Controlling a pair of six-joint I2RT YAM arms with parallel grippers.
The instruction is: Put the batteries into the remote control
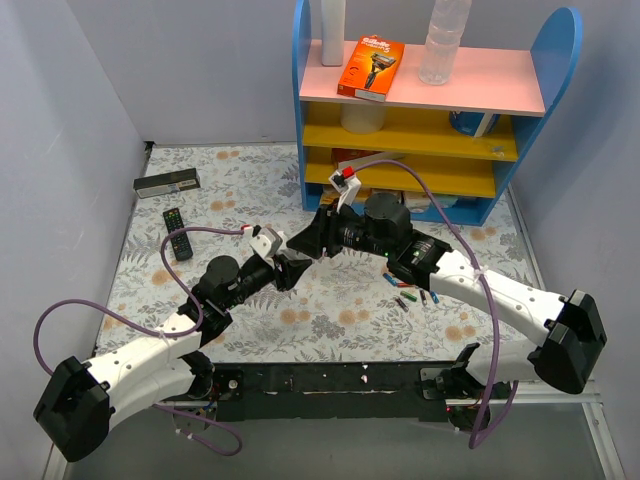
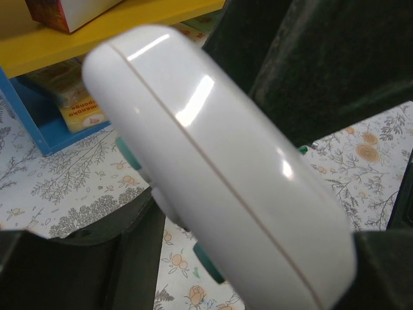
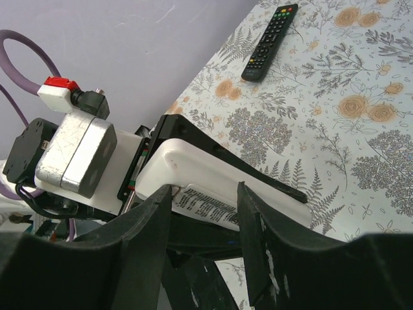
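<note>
Flowery tabletop (image 1: 330, 320) lies under both arms. Your left claw (image 1: 292, 263) is clamped on the shiny white remote (image 2: 219, 174), held up in the air. Your right claw (image 3: 203, 188) is spread apart at the remote's end, gripping nothing. The batteries (image 1: 408, 295) lie on the tabletop by your right arm. They look tiny, light and quick to roll, so pinch each one across its middle.

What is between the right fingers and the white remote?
Nothing visible. The left fingers hold the remote up, and the open right fingers sit right at it, with no object between.
</note>
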